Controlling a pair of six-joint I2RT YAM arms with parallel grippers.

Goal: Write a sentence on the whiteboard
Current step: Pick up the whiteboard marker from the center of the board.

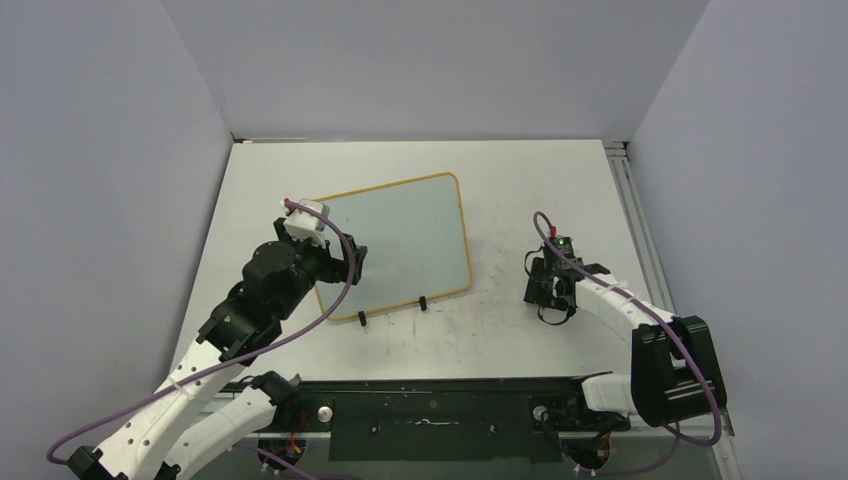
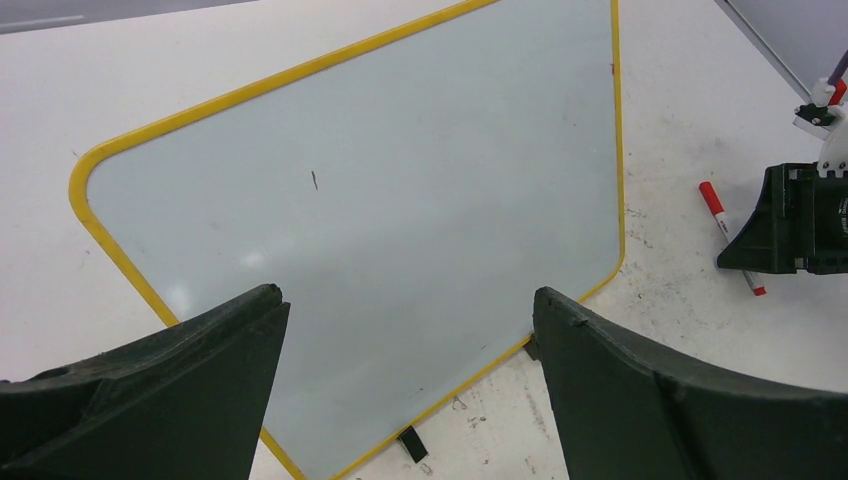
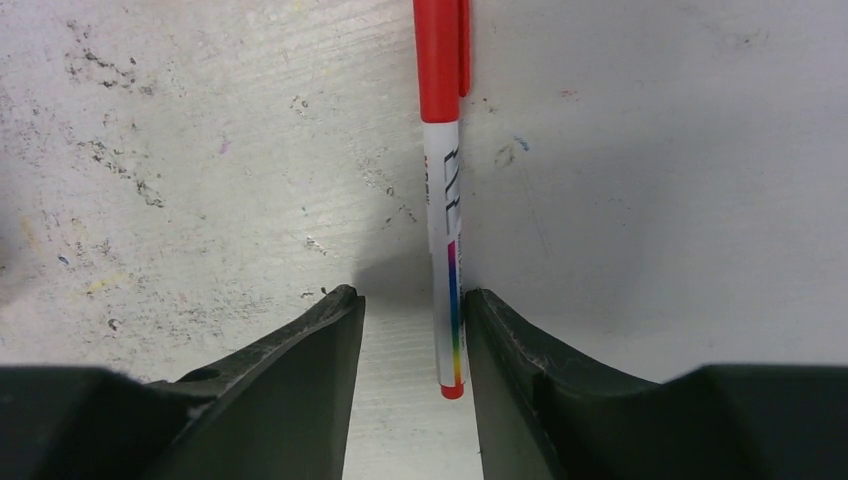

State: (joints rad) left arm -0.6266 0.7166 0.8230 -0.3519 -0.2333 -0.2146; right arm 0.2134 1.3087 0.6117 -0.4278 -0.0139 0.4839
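The whiteboard (image 1: 410, 240) (image 2: 400, 200), pale grey in a yellow frame, lies left of the table's middle. No sentence is in view on its face, only a short dark mark (image 2: 314, 180). My left gripper (image 1: 352, 262) (image 2: 410, 300) hovers open over the board's near left part, holding nothing. A red-capped white marker (image 3: 445, 220) (image 2: 722, 225) lies on the table right of the board. My right gripper (image 1: 553, 300) (image 3: 412, 300) is down over the marker's tail end. Its right finger (image 3: 500, 340) is against the barrel, and a gap shows between the barrel and the left finger.
Two black clip feet (image 1: 361, 320) (image 1: 423, 303) stick out from the board's near edge. The white tabletop (image 3: 200, 150) is scuffed and stained. A metal rail (image 1: 625, 190) runs along the table's right side, and grey walls close in on three sides.
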